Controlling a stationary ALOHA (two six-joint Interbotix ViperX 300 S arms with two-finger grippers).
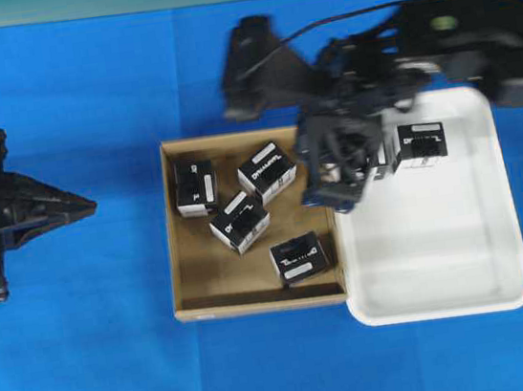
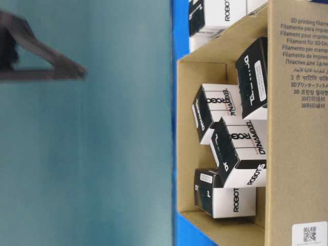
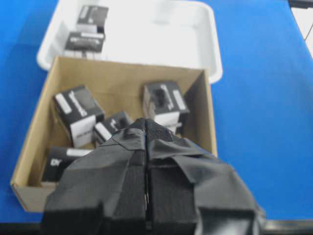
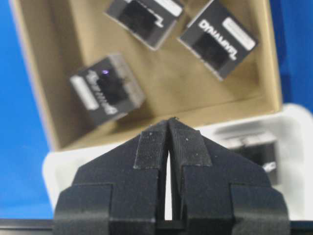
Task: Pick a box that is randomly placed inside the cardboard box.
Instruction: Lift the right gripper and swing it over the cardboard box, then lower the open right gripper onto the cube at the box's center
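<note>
The right gripper [image 4: 168, 128] is hanging with its jaws pressed together and nothing between them, above the seam where the cardboard box [image 1: 191, 301] is meeting the white tray [image 1: 497, 222]. In the overhead view that gripper [image 1: 343, 194] is sitting at about 3 o'clock of the cardboard box. The left gripper [image 3: 145, 128] is likewise pinched together and empty, parked well off at 9 o'clock of the box [image 1: 85, 209].

Four small black cartons are lying inside the cardboard box: one [image 1: 195, 186] at 10 o'clock, one [image 1: 267, 171] at 1 o'clock, one [image 1: 239, 222] near the centre, and one [image 1: 299, 257] at 5 o'clock. They are lying at different angles. Two more black cartons are resting along the tray's far side, at 3 o'clock of the gripper.

Box and tray are standing side by side, touching, on a blue tabletop [image 1: 92, 372]. A teal wall [image 2: 87, 154] is filling the background in the table-level view.
</note>
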